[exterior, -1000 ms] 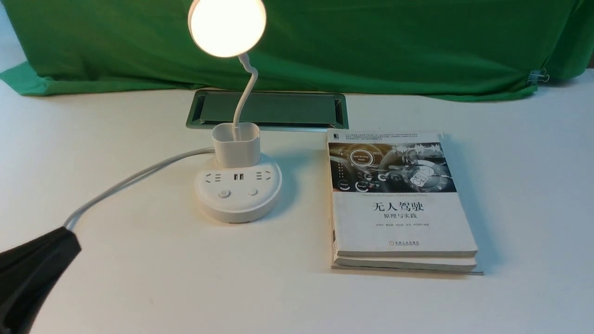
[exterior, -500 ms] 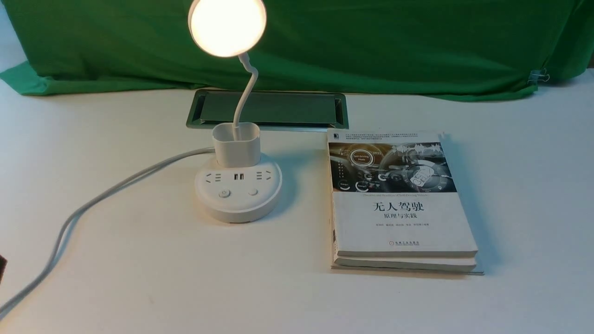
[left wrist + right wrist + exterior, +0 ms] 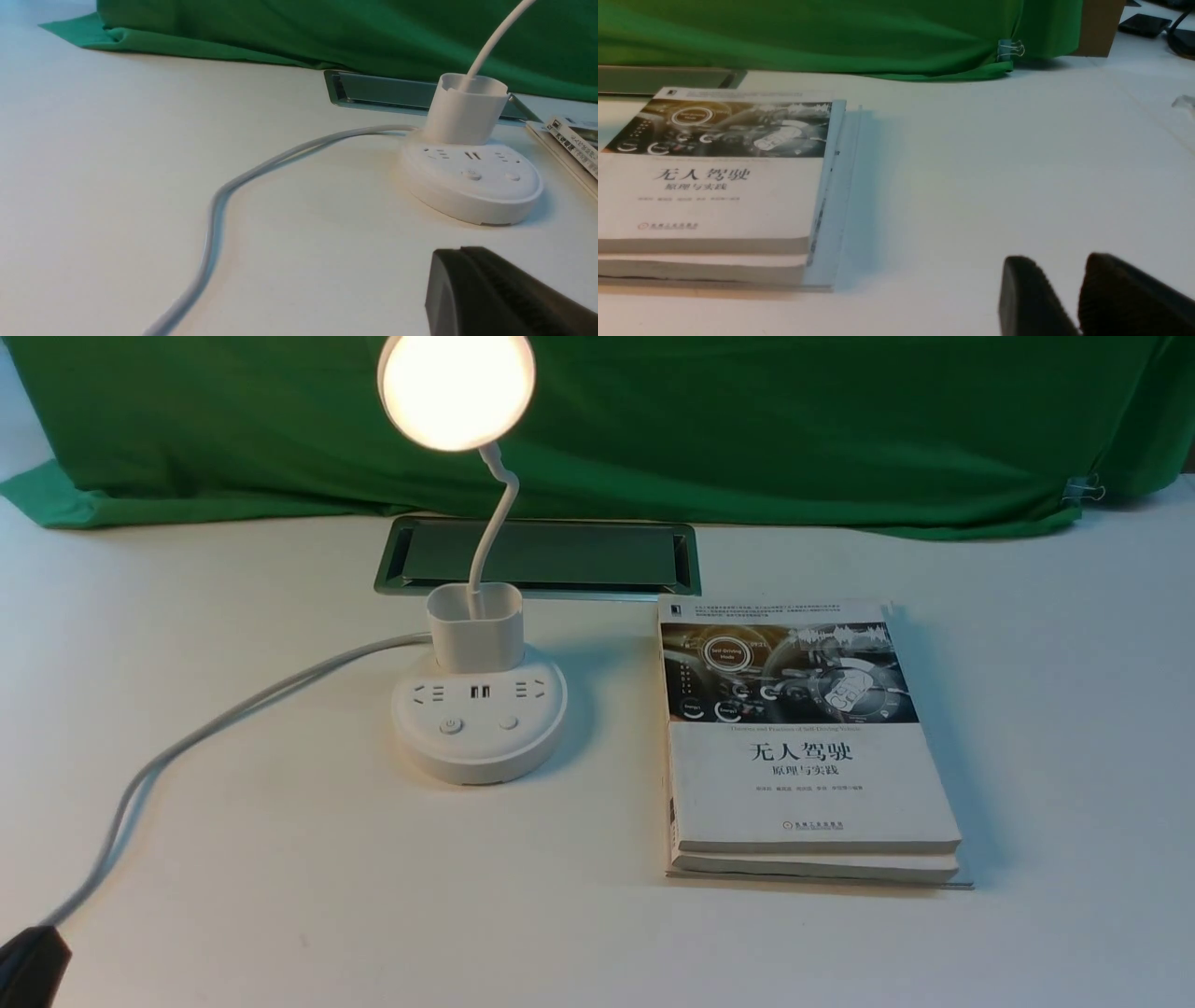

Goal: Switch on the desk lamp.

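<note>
The white desk lamp stands left of the table's middle, and its round disc head (image 3: 456, 387) glows warm white. Its thin neck rises from a small cup (image 3: 474, 625) on the round base (image 3: 479, 747), which carries sockets and two buttons (image 3: 451, 725). The base also shows in the left wrist view (image 3: 469, 196). My left gripper (image 3: 28, 966) is at the near left corner, far from the base; in its wrist view (image 3: 460, 254) the jaws are shut and empty. My right gripper (image 3: 1057, 263) is slightly open and empty, right of the books, and out of the front view.
The lamp's grey cord (image 3: 233, 709) runs from the base toward the near left. Two stacked books (image 3: 803, 793) lie right of the lamp, also in the right wrist view (image 3: 710, 196). A metal hatch (image 3: 541, 555) sits behind the lamp. Green cloth (image 3: 747, 420) hangs at the back.
My left gripper has drawn back toward the near left corner, leaving only its tip in the front view. The lamp head glows in all frames.
</note>
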Available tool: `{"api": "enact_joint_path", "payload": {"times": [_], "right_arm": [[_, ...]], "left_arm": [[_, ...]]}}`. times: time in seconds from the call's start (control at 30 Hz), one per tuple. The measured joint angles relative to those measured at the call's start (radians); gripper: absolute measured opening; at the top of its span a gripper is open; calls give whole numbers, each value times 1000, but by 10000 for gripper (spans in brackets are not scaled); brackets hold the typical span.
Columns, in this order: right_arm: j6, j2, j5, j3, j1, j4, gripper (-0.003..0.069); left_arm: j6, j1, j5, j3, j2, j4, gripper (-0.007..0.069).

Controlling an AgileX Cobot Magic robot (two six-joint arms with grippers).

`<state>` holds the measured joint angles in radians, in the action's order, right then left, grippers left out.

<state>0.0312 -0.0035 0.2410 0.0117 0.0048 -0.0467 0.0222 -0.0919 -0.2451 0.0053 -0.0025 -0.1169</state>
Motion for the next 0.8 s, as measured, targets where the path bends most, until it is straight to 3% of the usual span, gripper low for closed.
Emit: {"api": "enact_joint_path", "payload": {"times": [0.8], "right_arm": [[0,0,0,0,0,0,238]], "left_arm": [[-44,5,-1,0,0,-1,1]]}}
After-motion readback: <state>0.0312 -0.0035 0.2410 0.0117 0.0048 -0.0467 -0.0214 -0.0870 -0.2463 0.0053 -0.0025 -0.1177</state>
